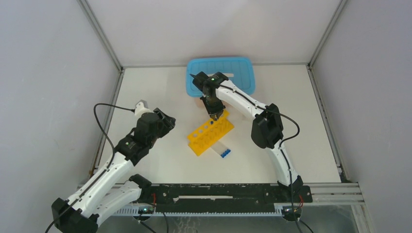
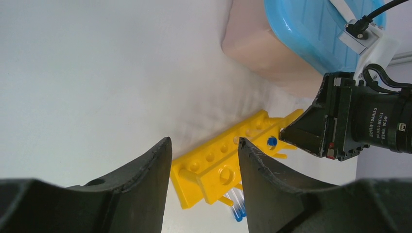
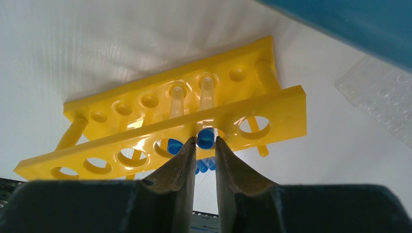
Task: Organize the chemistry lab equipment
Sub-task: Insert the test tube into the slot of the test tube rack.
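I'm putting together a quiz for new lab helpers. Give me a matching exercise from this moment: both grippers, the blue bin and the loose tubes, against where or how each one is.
1. left gripper
2. right gripper
3. blue bin
4. loose tubes

A. lying beside the yellow rack
B. at the far edge of the table
C. over the rack, at a blue-capped tube
D. open, empty, off to the side

Pairs: 1-D, 2-C, 3-B, 4-A
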`<state>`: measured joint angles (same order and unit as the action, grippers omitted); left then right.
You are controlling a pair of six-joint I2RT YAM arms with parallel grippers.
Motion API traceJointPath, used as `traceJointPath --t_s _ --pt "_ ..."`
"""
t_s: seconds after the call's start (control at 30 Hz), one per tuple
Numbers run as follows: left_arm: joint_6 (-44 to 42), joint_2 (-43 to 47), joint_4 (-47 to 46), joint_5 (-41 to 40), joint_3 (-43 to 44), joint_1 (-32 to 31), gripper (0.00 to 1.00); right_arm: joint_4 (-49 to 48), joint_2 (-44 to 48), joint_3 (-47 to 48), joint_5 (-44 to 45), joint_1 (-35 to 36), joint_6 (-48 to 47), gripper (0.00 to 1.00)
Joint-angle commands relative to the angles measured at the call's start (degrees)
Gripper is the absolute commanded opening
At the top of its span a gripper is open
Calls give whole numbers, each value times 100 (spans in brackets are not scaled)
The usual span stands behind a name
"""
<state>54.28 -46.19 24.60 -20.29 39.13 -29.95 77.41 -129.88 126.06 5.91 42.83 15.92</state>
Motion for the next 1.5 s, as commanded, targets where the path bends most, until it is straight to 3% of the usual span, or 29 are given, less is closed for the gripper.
traceJointPath --t_s 0.0,0.4,0.97,1.17,1.47 --pt "-172 15 -192 85 68 61 57 -84 -197 84 -31 4 -11 29" --pt "-147 32 -190 96 86 86 57 -130 -85 94 12 -3 -10 29" --pt "-461 159 71 -70 343 86 59 -850 915 61 101 30 27 30" --pt "-636 376 230 69 428 86 61 -1773 2144 -1171 436 220 -4 30" --pt "-705 757 83 633 239 86 73 -3442 4671 -4432 621 428 305 32"
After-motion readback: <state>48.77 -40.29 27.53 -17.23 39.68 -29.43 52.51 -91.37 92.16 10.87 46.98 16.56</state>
